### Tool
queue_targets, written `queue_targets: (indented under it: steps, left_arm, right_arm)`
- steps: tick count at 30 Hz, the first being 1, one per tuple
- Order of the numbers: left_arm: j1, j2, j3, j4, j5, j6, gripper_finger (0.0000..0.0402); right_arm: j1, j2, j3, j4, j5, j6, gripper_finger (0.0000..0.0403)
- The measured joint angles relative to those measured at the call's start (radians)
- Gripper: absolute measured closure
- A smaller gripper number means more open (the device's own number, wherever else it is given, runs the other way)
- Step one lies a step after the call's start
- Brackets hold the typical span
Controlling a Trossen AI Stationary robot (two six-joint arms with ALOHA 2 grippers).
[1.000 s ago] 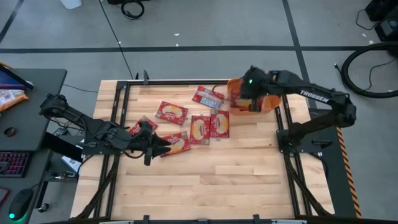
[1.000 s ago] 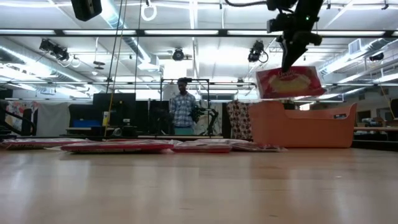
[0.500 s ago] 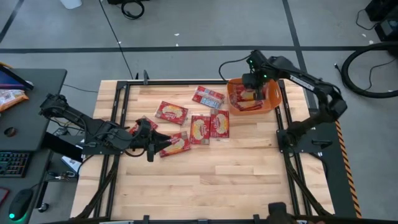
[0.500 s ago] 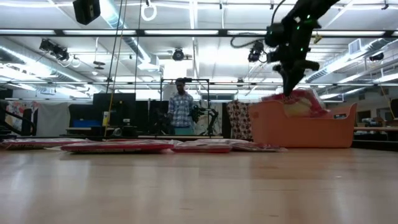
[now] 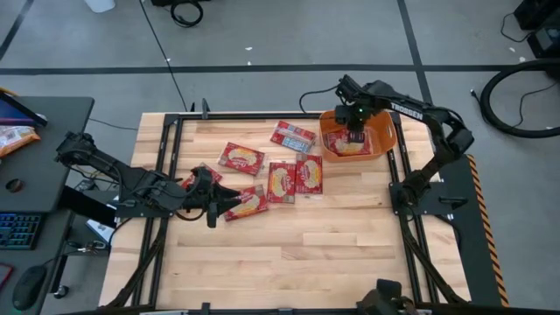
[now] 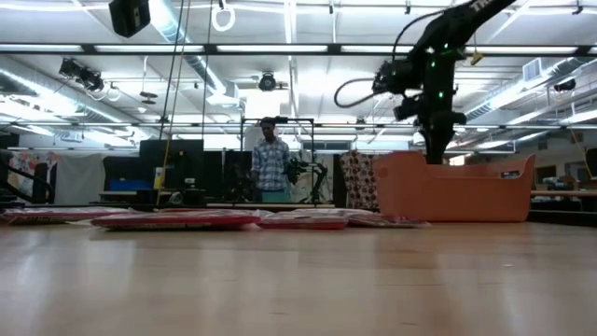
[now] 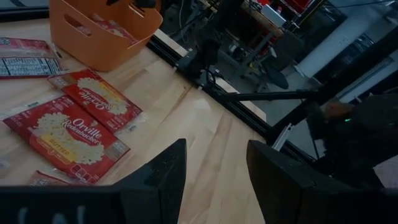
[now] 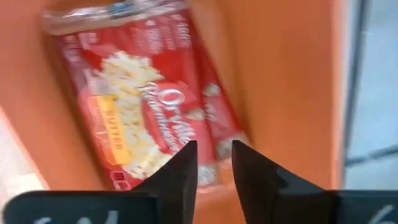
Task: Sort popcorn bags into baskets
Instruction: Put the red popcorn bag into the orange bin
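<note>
Right gripper (image 5: 356, 133) hangs over the orange tub (image 5: 385, 131), fingers parted and empty, dropped popcorn bag (image 8: 146, 112) flat inside; remaining bags (image 5: 282, 181) lie left of the tub, nearest the part-open left gripper (image 5: 229, 202).

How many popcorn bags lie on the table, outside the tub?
6 bags: one nearest the tub, one left of it, two side by side, two nearer the front. None looks stacked, but one could hide.
</note>
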Motion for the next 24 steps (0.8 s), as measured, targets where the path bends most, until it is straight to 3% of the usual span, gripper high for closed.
queue_targets:
  steps: [12, 19, 24]
  left_arm:
    - [0.000, 0.000, 0.000, -0.148, -0.001, -0.008, 0.0230]
    - [0.000, 0.000, 0.000, -0.154, -0.023, 0.001, 0.0230]
    - [0.000, 0.000, 0.000, -0.154, -0.023, -0.003, 0.0230]
  right_arm:
    - [0.241, -0.241, 0.001, 0.022, -0.123, 0.191, 0.0286]
    - [0.420, -0.219, 0.001, 0.023, -0.139, 0.350, 0.0286]
    - [0.493, -0.165, 0.001, 0.037, -0.200, 0.603, 0.0286]
